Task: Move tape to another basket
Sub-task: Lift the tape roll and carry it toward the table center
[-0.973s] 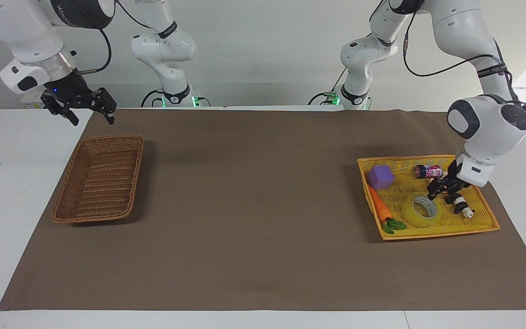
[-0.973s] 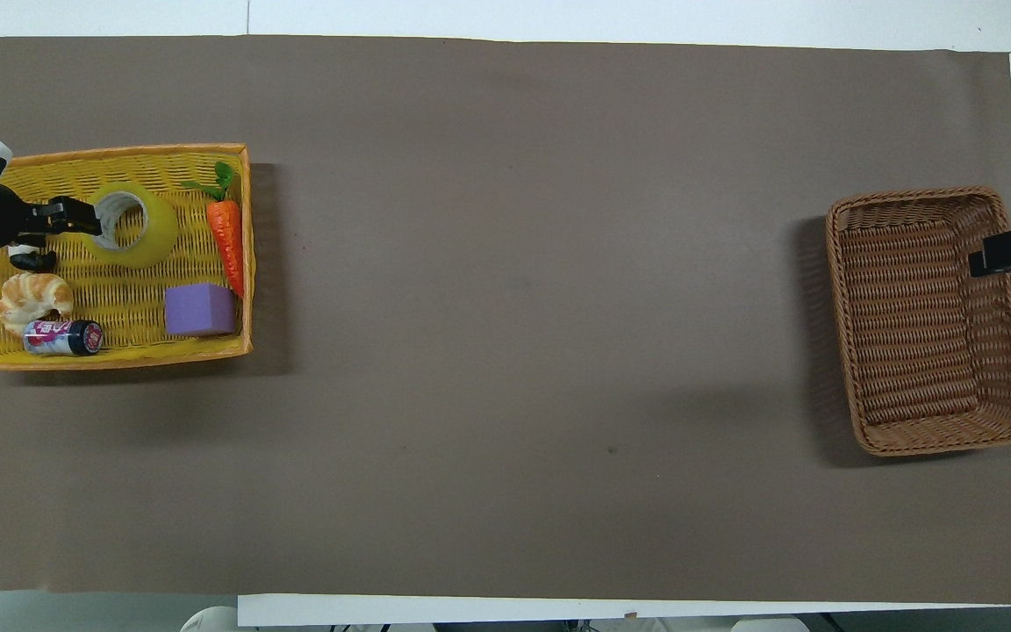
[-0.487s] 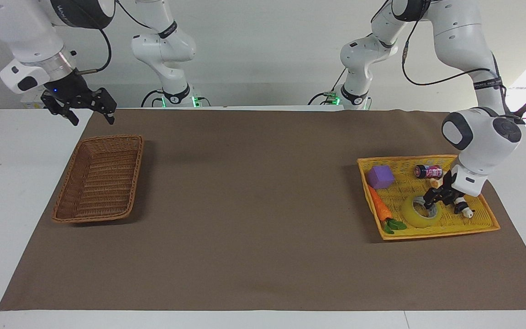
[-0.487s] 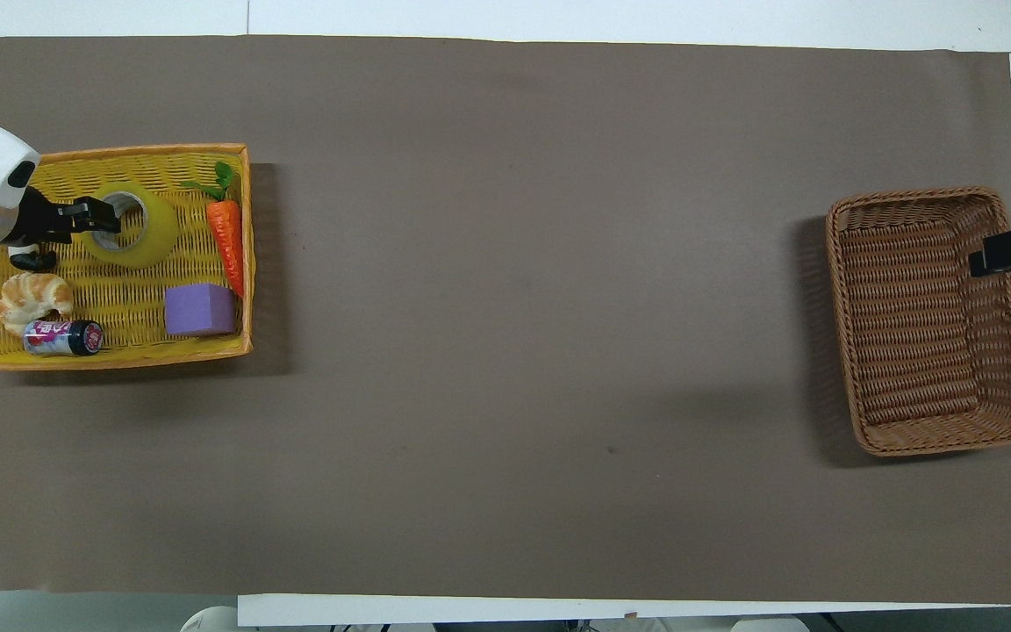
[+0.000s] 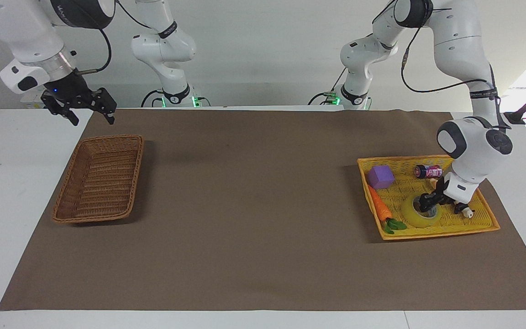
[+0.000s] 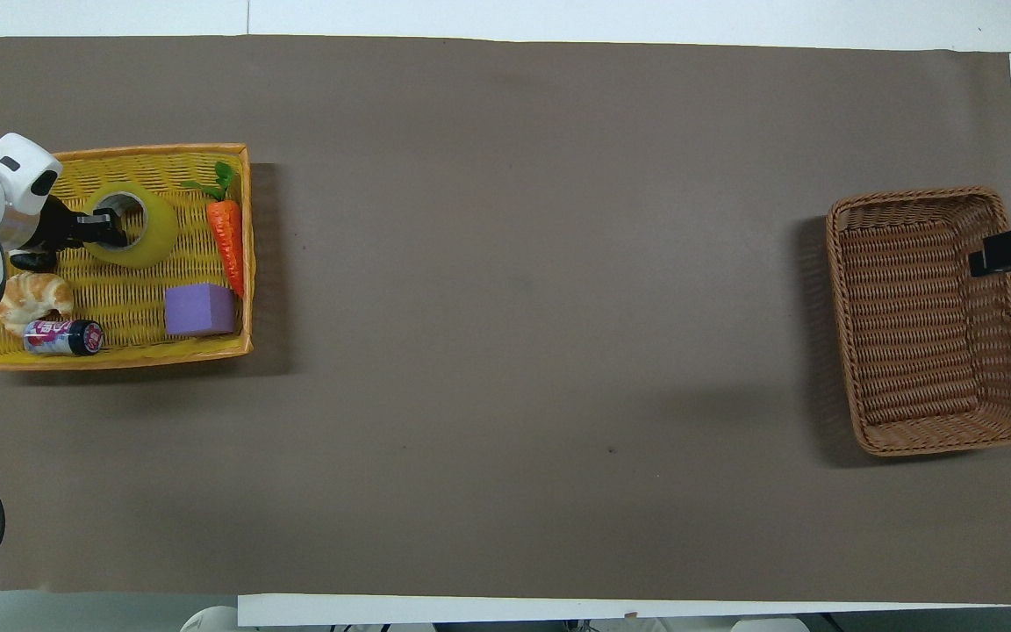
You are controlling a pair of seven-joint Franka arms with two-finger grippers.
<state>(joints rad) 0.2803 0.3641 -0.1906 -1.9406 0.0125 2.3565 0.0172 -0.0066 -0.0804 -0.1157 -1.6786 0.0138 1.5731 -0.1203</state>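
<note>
The tape (image 5: 416, 218), a yellow roll with a grey-white core, lies flat in the shallow yellow tray (image 5: 436, 233) at the left arm's end of the table. My left gripper (image 5: 427, 205) is low at the roll, open, with its tips at the core's rim on the side nearer the robots. In the overhead view the left gripper (image 6: 103, 227) overlaps the tape (image 6: 153, 239). The dark brown wicker basket (image 5: 137, 169) stands empty at the right arm's end and shows in the overhead view (image 6: 927, 316). My right gripper (image 5: 92, 119) waits open in the air near the basket's edge (image 6: 1010, 248).
The yellow tray (image 6: 102, 355) also holds a purple cube (image 6: 199, 309), a toy carrot (image 6: 226, 235), a small can (image 6: 63, 337), a croissant (image 6: 32, 296) and a small black-and-white item (image 5: 464, 211) beside the left gripper. A brown mat (image 5: 254, 205) covers the table.
My left gripper has come down and moved over the tape, from beside the roll to its core's rim. The tape and the right arm have not moved.
</note>
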